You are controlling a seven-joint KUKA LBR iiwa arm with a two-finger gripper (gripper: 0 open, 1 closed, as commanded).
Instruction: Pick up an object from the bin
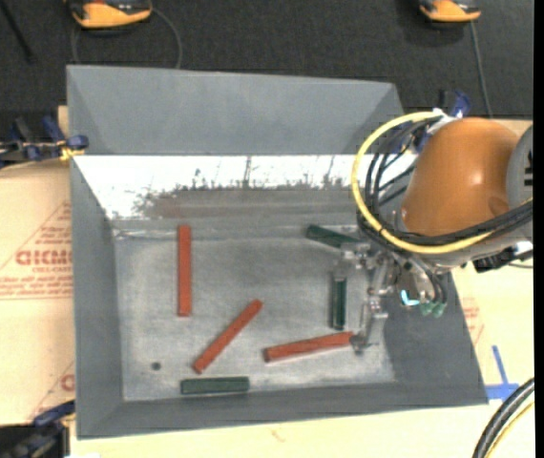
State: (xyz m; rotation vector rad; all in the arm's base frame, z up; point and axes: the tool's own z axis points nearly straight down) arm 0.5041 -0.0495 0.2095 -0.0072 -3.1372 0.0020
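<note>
My gripper point(362, 336) hangs low at the right side of the bin, under the orange-covered wrist. Its lower end is at the right end of a red stick point(307, 347) that lies almost flat across the floor. Whether it touches the stick I cannot tell. Just left of the gripper, a short dark green stick point(337, 302) lies pointing up and down the view. Another dark green stick point(330, 237) lies slanted above it by the back wall, partly hidden by the arm's cables.
Further left on the floor lie a slanted red stick point(227, 335) and a red stick point(184, 270) pointing up and down the view. A dark green stick point(215, 385) rests along the front wall. The bin's right wall slopes close beside the gripper.
</note>
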